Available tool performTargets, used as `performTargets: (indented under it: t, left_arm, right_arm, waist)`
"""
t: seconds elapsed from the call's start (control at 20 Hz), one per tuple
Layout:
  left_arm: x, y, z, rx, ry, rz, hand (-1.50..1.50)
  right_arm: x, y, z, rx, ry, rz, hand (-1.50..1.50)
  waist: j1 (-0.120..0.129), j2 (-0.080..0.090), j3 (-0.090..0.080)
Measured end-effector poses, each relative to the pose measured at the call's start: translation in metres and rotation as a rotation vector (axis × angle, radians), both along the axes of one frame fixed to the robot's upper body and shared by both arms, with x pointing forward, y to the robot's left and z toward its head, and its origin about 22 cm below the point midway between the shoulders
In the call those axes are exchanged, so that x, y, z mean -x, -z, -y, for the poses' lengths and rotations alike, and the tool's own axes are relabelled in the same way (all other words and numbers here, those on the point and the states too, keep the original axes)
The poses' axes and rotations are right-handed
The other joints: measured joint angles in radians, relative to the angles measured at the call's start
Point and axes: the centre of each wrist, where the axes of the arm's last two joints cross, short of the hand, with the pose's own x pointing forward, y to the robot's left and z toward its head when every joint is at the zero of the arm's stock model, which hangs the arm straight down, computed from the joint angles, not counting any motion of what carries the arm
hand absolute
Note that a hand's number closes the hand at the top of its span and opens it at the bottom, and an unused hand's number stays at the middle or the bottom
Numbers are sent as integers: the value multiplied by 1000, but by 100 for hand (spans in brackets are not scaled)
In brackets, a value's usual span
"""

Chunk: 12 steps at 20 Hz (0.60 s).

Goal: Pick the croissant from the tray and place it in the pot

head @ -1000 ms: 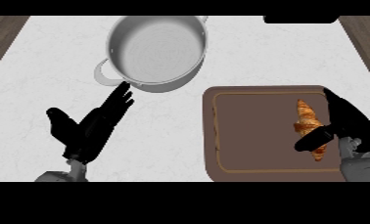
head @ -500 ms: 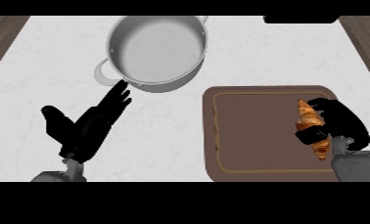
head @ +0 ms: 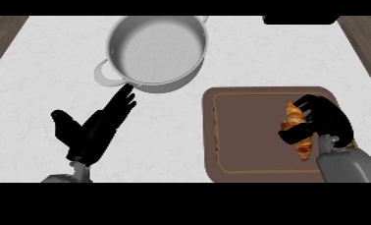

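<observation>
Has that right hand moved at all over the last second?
Yes. The right hand has shifted left over the tray and curled round the croissant.

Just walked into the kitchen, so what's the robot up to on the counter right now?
The right hand has its fingers curled round the croissant, which sits over the right side of the brown tray. The grey pot, the croissant's target, stands up and to the left on the white counter with nothing in it. The left hand is open, fingers pointing toward the pot.

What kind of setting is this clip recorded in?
Most likely a kitchen counter: a white marbled worktop bears a grey metal two-handled pot and a brown rectangular tray with a golden croissant on it.
</observation>
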Motion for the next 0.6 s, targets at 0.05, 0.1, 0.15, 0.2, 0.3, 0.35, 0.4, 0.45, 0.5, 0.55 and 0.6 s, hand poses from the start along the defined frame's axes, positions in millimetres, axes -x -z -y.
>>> performTargets:
  t: [0.05,0.1,0.15,0.2,0.3,0.35,0.4,0.45,0.5,0.55,0.6]
  left_arm:
    - [-2,-3,-1,0,-1,1,0]
    - [-2,-4,-1,-1,2,0,0]
    - [-3,-5,-2,0,1,-1,0]
    - [-3,-5,1,0,6,0,0]
    - [-4,-6,3,0,15,-1,0]
    - [-4,-6,4,2,16,-1,0]
    - [-4,-6,5,0,21,-1,0]
    - [-4,-6,7,-1,23,1,0]
    - [-5,-7,8,-1,28,3,0]
    - [-4,-6,9,1,30,1,0]
    - [-4,-6,9,0,32,-1,0]
  right_arm:
    - [4,2,-18,-3,2,2,150]
    - [9,4,-38,-12,3,7,150]
    - [12,5,-60,-21,5,16,150]
    - [17,6,-78,-30,2,28,150]
    - [25,8,-109,-47,-13,37,150]
    - [30,9,-123,-49,-27,44,150]
    - [34,9,-134,-48,-40,51,150]
    - [38,9,-145,-43,-55,56,150]
    - [41,9,-154,-35,-66,67,150]
    - [45,8,-162,-29,-81,78,150]
    - [49,9,-169,-19,-92,89,150]
  waist:
    - [-1,-1,0]
    - [0,-3,-1]
    - [1,-5,-3]
    - [4,-6,-5]
    - [17,-7,-5]
    - [21,-7,-5]
    - [27,-7,-5]
    - [30,-7,-5]
    - [33,-7,-5]
    - [34,-7,-4]
    - [34,-8,-4]
